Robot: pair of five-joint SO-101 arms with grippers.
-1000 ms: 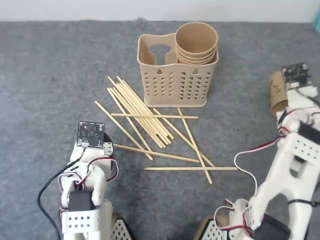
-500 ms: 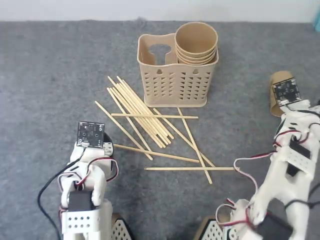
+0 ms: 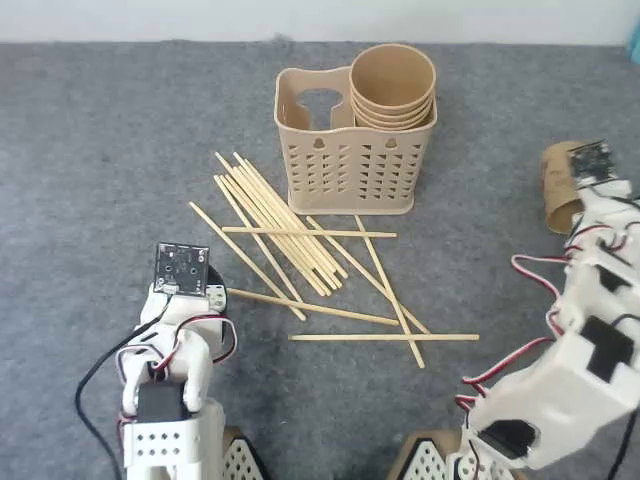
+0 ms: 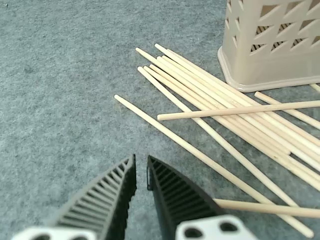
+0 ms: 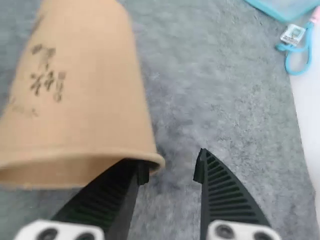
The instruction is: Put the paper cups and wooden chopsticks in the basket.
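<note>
One beige slotted basket (image 3: 345, 165) stands at the upper centre of the high view on the grey, felt-like worktop (image 3: 110, 140). Its right compartment holds a nested stack of paper cups (image 3: 392, 80), with about four brown rims showing. One loose cup (image 3: 556, 188), plain brown with small dark print on its wall, lies on its side at the right edge of the frame, well apart from the basket.

The wooden chopsticks (image 3: 285, 235) are pale and thin. They lie strewn across the centre, just in front of the basket. Six lie singly and cross one another. The rest form a tight sheaf of perhaps seven, too close together to count exactly.

The left gripper (image 4: 141, 161), at lower left, has its jaws almost together with only a thin slit between them. It grips nothing and is near the closest chopstick. The right gripper (image 5: 172, 162) has its jaws spread, and the loose cup's rim reaches between them without being clamped.
</note>
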